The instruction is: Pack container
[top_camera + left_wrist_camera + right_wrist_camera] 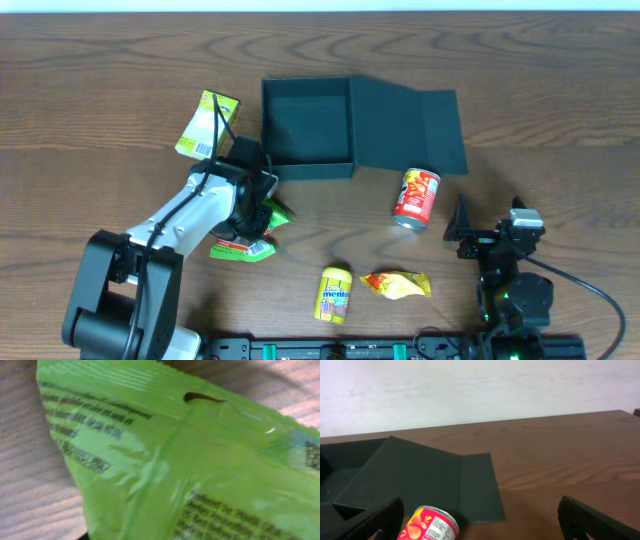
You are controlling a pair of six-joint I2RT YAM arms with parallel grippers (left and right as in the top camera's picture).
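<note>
The container (307,128) is a dark teal box standing open at the table's middle, its flap lid (410,125) lying flat to the right. My left gripper (258,215) is down on a green snack packet (245,248) just below the box's left corner. That packet (170,460) fills the left wrist view and hides the fingers, so their stance is unclear. My right gripper (487,218) stands open and empty near the front right, facing the lid (420,480). A red can (416,197) lies by the lid's front edge, just ahead of the left finger (375,520).
A yellow-green carton (207,125) lies left of the box. A yellow bottle (334,294) and a yellow-orange packet (397,285) lie near the front edge, between the two arms.
</note>
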